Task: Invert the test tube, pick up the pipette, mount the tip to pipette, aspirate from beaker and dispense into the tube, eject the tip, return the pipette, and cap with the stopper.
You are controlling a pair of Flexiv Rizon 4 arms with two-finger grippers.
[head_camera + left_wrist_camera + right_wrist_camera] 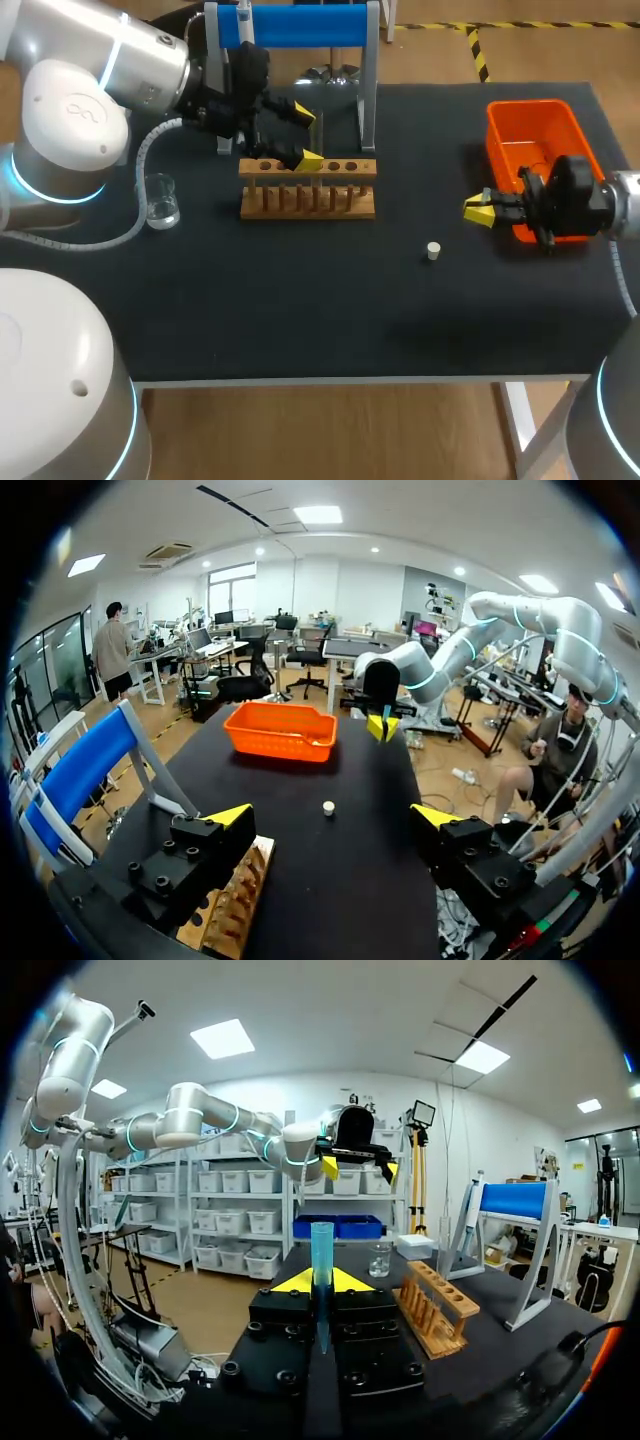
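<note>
Right claw (pixel 321 1281) clasping pipette tip (pixel 321 1245), stopper (pixel 433 251) nearby

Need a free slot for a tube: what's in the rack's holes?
One hole in the rack holds the test tube; the others that show hold nothing. The left gripper hangs over the middle ones, so the head view cannot tell there. The pipette tip is held in the right gripper.

My left arm (pixel 100 70) extended over the desk from the left, wrist bent towards the middle. My left pincer (pixel 307 136) gaped wide, its yellow tips well apart and gripping nothing. My right arm (pixel 625 205) lay low from the right edge, and my right pincer (pixel 478 208) pointed leftward, both fingers clamped on the pipette tip (pixel 321 1250).
</note>
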